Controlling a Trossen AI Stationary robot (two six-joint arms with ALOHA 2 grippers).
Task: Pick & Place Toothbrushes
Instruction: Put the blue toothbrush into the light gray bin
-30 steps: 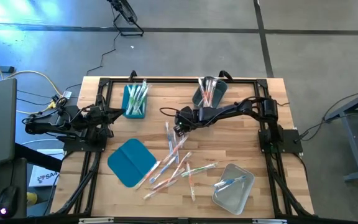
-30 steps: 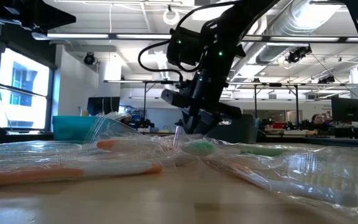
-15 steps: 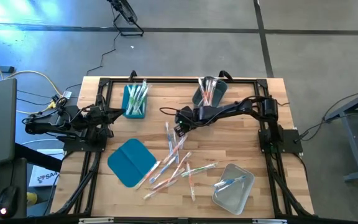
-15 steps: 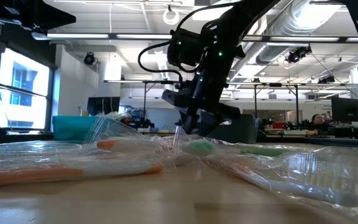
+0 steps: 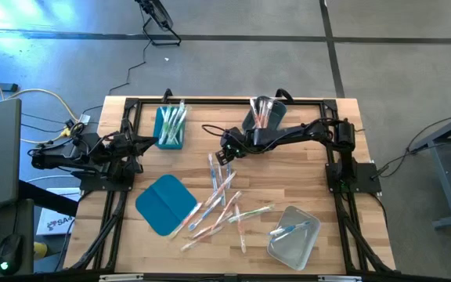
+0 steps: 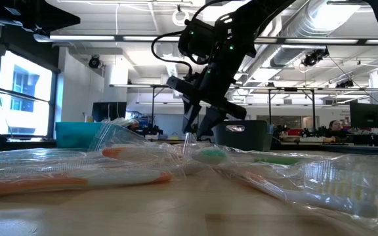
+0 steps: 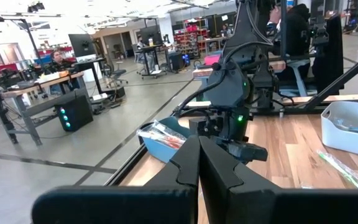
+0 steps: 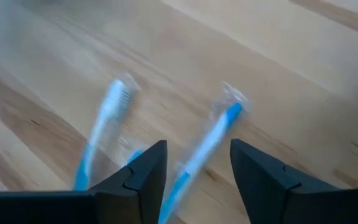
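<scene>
the table (image 5: 304,168) is showing pale wood planking inside a black frame, and the flat lid (image 5: 165,203) toward seven o'clock is showing solid teal. the toothbrushes (image 5: 224,205) at centre are lying clear-wrapped with green, orange and blue parts. the bin (image 5: 169,128) at eleven o'clock is showing teal, the bin (image 5: 265,114) at twelve o'clock grey, the bin (image 5: 294,235) at five o'clock translucent grey-white.
</scene>
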